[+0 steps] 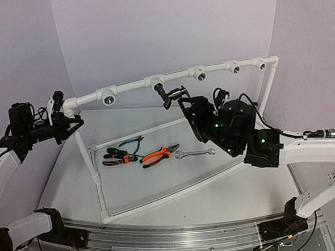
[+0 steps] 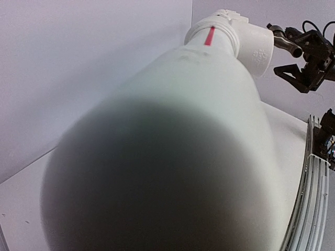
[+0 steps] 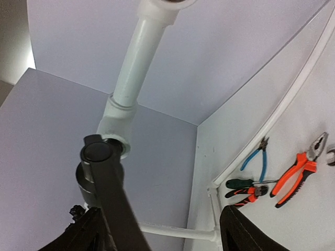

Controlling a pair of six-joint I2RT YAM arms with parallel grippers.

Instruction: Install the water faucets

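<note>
We see the faucet at the mouth of the tee fitting, the right gripper apart around its lever; the left gripper we cannot tell.

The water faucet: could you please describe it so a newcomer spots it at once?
Find the white pipe rail across the back of the table. At its second tee from the left sits the water faucet. It is the only dark part there, short-bodied with a lever; the other tees are open white sockets.
</note>
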